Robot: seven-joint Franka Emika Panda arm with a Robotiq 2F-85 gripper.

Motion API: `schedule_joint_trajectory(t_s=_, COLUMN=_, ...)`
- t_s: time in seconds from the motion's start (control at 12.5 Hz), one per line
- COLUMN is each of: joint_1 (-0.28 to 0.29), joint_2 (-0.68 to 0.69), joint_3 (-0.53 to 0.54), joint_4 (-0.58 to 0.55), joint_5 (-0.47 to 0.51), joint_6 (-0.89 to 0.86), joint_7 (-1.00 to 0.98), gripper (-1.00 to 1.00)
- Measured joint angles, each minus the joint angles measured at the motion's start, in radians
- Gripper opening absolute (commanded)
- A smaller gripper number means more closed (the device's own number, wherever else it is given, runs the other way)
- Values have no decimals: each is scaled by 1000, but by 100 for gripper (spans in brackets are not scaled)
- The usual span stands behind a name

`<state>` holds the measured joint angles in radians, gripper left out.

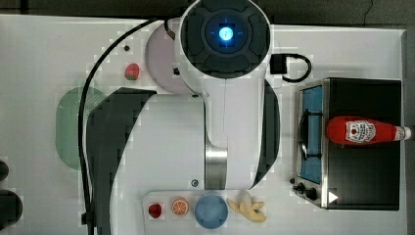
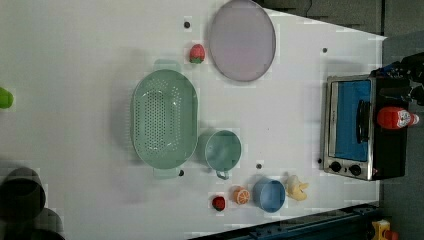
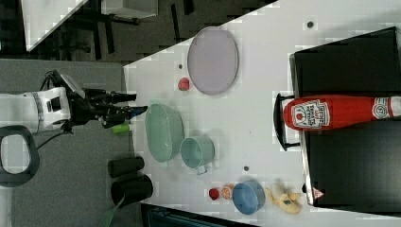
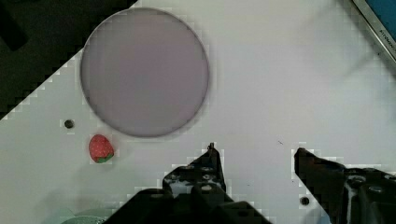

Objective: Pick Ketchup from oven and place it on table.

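The ketchup (image 3: 340,112) lies on the oven (image 3: 350,161) at the right view's right, well apart from the spread, empty tool (image 3: 135,109) at left. The wrist view shows a plate (image 4: 144,71) and strawberry (image 4: 101,148) on the desk (image 4: 289,84).

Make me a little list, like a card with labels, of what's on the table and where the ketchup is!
ketchup: lying on its side on top of the oven, white cap toward the top view's right
oven: door shut, at the top view's right end of the table
table: white
end effector: open, empty, above bare table
plate: pale purple, empty
strawberry: beside the plate
colander: green, empty
cup: green, next to the colander
blue bowl: between orange slice and banana
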<state>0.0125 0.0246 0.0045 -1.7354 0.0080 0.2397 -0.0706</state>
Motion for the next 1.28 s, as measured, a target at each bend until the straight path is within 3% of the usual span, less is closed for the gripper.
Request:
schedule_joint_trajectory(t_s=0.08, joint_1=5, joint_2=-126, joint_3=-21, joint_4=-145, joint_5=19, joint_6=-132, joint_7=62, gripper=50)
schedule_joint_trajectory(t_s=0.16, joint_1=-1, joint_2=-336, joint_3=-62, joint_4=-229, joint_5=11, joint_6=-311, joint_7=104, gripper=71)
schedule_joint_trajectory(t_s=0.24, joint_1=-8, joint_2=-404, joint_3=-85, joint_4=-203, joint_5=13, joint_6=-286, joint_7=104, gripper=100)
schedule_joint_trajectory(t_s=0.32, joint_1=-60, joint_2=-409, joint_3=-84, joint_4=-140, joint_5=15, joint_6=-278, joint_7=106, gripper=100)
schedule_joint_trajectory(t_s=0.64, joint_1=-48, joint_2=-373, joint_3=-83, joint_4=-207, joint_5=-20, joint_6=-211, joint_7=116, gripper=100)
schedule_joint_trajectory(t_s=1.04, joint_1=-47, joint_2=-273, joint_3=-206, joint_4=-199, joint_5=-25, joint_6=-126, joint_7=120, gripper=100)
schedule_joint_trajectory(t_s=1.28, joint_1=-57, joint_2=-161, joint_3=-436, joint_4=-194, joint_5=-37, joint_6=-43, joint_7=120, gripper=100)
